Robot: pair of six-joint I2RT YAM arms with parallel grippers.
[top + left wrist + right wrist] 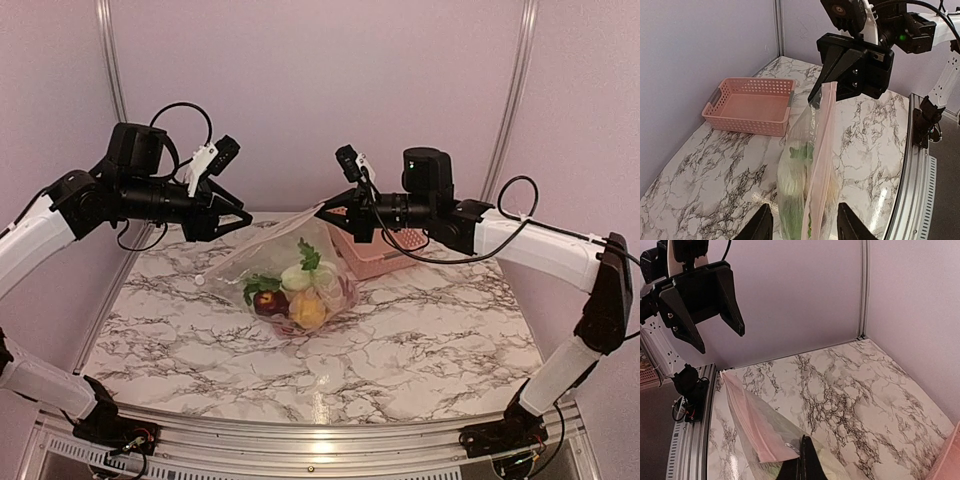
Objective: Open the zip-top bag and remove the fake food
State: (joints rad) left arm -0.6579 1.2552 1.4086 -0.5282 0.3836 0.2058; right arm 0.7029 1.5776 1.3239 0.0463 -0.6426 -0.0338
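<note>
Clear, crinkly film is recorded as the material of the bag (255, 265), which is hung by one upper corner from the right gripper (328, 207). Its jaws are clenched on that corner, at the end of the zip strip (821, 150). The bag's lower part is rested on the table (450, 340), in front of the basket (385, 258). The food (298, 295) is heaped there inside it, with red, yellow, pale and green pieces made out. The left gripper (232, 225) is found released, its jaws spread with nothing between them, and it is held near the strip's free end but apart from it. Whether the zip is sealed or parted cannot be confirmed from these views. The film is judged light, limp and slippery, and likely to slide or bunch if pinched mid-panel. The pink strip is judged stiffer and the better place for a hold. A grip by the left gripper on one lip of the strip is advised, so that the lips may be drawn apart against the right-hand hold. The food's weight is expected to drag the bag down when it is lifted.
</note>
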